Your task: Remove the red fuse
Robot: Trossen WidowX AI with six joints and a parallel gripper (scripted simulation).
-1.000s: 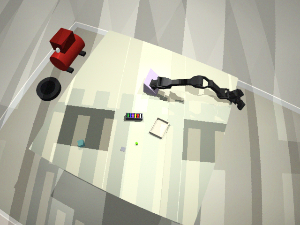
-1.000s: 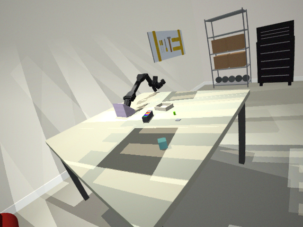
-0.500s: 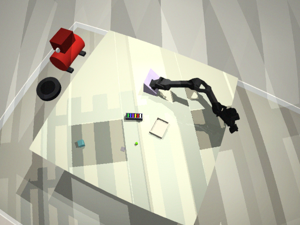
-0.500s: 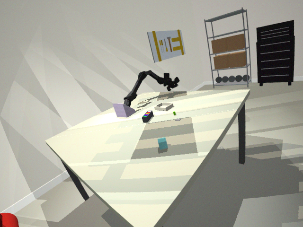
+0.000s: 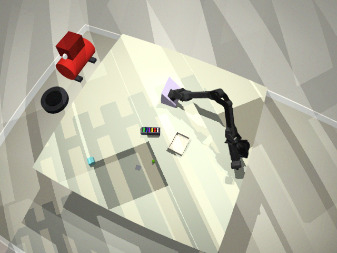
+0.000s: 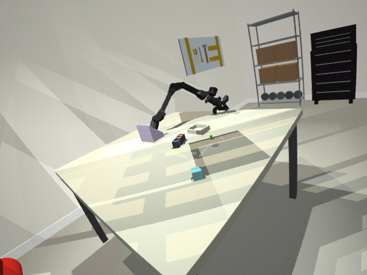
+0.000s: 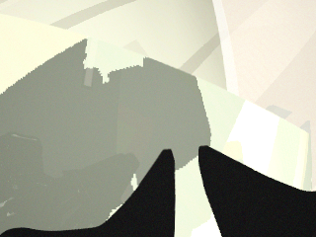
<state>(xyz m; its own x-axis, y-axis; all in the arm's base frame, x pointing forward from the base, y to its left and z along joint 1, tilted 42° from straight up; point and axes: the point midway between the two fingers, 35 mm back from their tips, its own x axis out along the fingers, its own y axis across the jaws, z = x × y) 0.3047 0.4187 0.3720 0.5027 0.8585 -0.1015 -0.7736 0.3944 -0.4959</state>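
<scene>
Red fuse point(image 5: 155, 129) is sitting in the fuse block point(image 5: 150, 131) near the table middle, among the other fuses point(image 5: 148, 129). To the right of the block, the tray point(image 5: 178, 143) is waiting with nothing in it. Further right, the gripper point(image 5: 235, 165) is hanging low near the table edge, its fingers almost closed and gripping nothing. Risks, as I judge: coming to the block with the fingers this narrow, the gripper is likely bumping the neighbouring fuses or the block; a sideways approach is risking the same.
</scene>
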